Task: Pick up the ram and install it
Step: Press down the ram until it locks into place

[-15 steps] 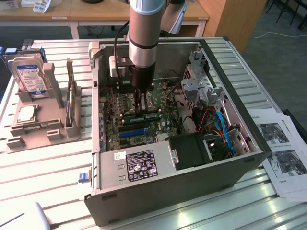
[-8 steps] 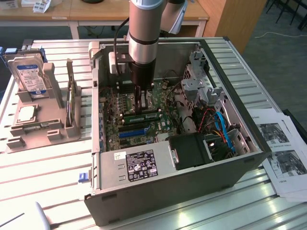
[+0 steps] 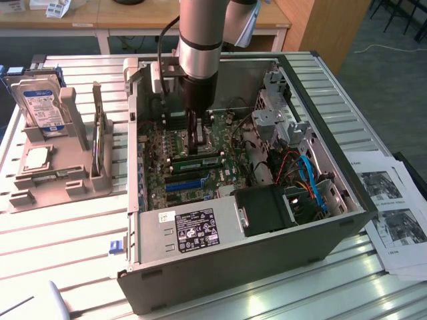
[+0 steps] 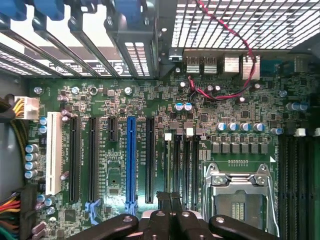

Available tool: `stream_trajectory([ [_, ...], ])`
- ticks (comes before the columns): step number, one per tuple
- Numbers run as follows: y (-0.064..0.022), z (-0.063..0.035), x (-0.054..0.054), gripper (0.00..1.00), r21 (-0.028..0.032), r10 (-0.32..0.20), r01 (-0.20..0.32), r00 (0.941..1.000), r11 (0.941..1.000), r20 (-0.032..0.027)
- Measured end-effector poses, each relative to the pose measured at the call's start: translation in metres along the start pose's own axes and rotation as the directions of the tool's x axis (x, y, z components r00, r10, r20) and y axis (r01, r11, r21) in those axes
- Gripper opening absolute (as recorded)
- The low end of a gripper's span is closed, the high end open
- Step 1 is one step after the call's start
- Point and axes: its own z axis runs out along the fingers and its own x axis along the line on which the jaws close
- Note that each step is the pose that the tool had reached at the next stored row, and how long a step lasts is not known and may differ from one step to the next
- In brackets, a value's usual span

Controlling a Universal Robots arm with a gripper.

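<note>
Inside the open case (image 3: 320, 230), the gripper (image 3: 195, 141) hangs low over the motherboard (image 3: 193, 167), fingers pressed together and holding nothing. Just below its tip lies the ram (image 3: 197, 161), apparently already in its slot near the board's middle.

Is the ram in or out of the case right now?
In. The ram stands on edge along the motherboard inside the open case, directly under the shut gripper. Whether it is fully seated cannot be told.
</note>
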Motion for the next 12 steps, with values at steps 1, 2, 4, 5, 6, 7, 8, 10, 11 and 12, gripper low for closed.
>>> stream_trajectory([
  [1,0.0001,-0.0022,0.0,0.1,0.0,0.0,0.0,1.0,1.0,-0.0001],
  [2,0.0001,-0.0048,0.0,0.1,0.0,0.0,0.0,1.0,1.0,-0.0001],
  [4,0.0002,-0.0098,0.0,0.1,0.0,0.0,0.0,1.0,1.0,-0.0004],
  [5,0.0003,-0.0125,0.0,0.1,0.0,0.0,0.0,1.0,1.0,-0.0006],
  [6,0.0003,-0.0151,0.0,0.1,0.0001,0.0,0.0,1.0,1.0,-0.001],
  [7,0.0004,-0.0177,0.0,0.1,0.0001,0.0,0.0,1.0,1.0,-0.0014],
  [8,0.0005,-0.0205,0.0,0.1,0.0,0.0,0.0,1.0,1.0,-0.002],
  [10,0.0006,-0.0258,0.0,0.1,0.0,0.0,0.0,1.0,1.0,-0.0032],
  [11,0.0007,-0.0285,0.0,0.1,0.0001,0.0,0.0,1.0,1.0,-0.004],
  [12,0.0008,-0.0311,0.0,0.1,0.0001,0.0,0.0,1.0,1.0,-0.0048],
])
